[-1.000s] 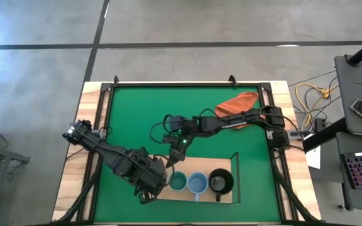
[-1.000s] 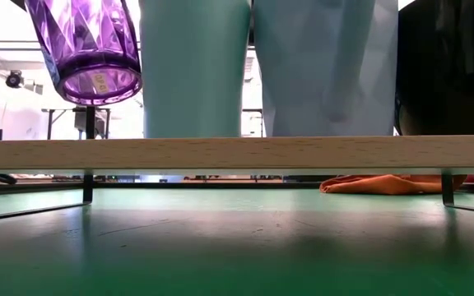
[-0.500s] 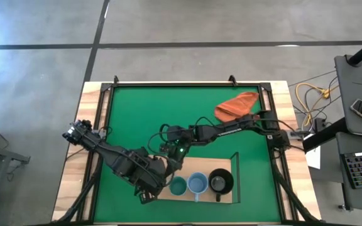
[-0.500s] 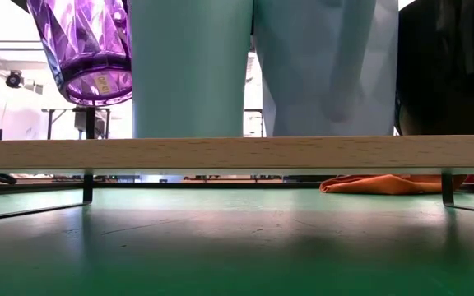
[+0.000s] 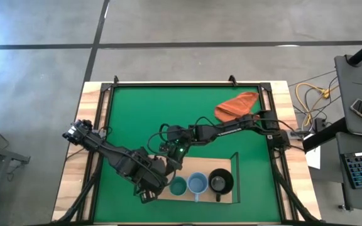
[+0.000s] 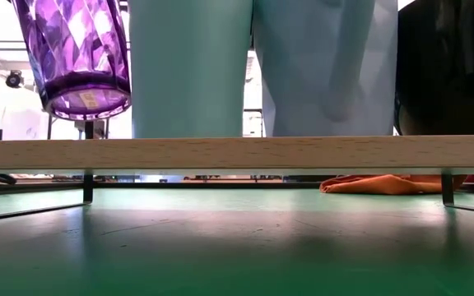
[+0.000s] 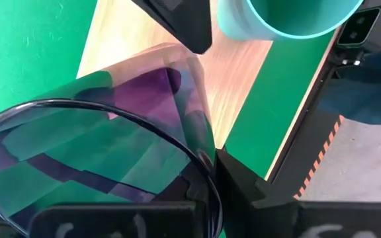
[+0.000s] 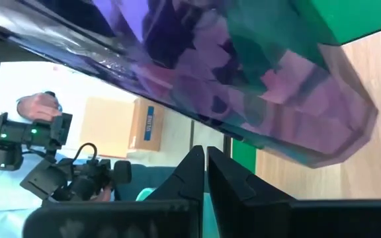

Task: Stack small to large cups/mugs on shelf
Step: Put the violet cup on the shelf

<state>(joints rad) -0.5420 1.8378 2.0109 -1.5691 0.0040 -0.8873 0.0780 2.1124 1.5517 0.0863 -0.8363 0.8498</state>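
The purple tumbler (image 6: pixel 72 53) hangs upright above the left end of the light-wood shelf (image 6: pixel 237 153), clear of it. My left gripper (image 7: pixel 213 178) is shut on it. The pale teal cup (image 6: pixel 189 66), the light blue mug (image 6: pixel 327 66) and the black mug (image 6: pixel 451 66) stand in a row on the shelf. My right gripper (image 5: pixel 171 160) is shut. Its tips (image 7: pixel 187 30) sit just beyond the shelf's far edge, between the tumbler and the teal cup (image 7: pixel 286 16). My left gripper pinches the tumbler's rim (image 7: pixel 200 155), the thin wall running between the two fingers, which point down from above. The tumbler hangs below them, mouth up, its base (image 6: pixel 85 103) clear of the shelf. My right gripper: I cannot tell whether its shut tips touch the tumbler or the teal cup.
An orange-red cloth (image 5: pixel 236 105) lies on the green mat (image 5: pixel 137 113) at the far right. Thin black uprights (image 6: pixel 87 187) carry the shelf at its ends. A person with a camera rig shows in the room beyond (image 8: pixel 38 106).
My right gripper has gone a little toward the table's left and near edge, and the teal cup has slid slightly toward the shelf's near edge. The tumbler, tilted before, now hangs more upright and a little lower in my left gripper.
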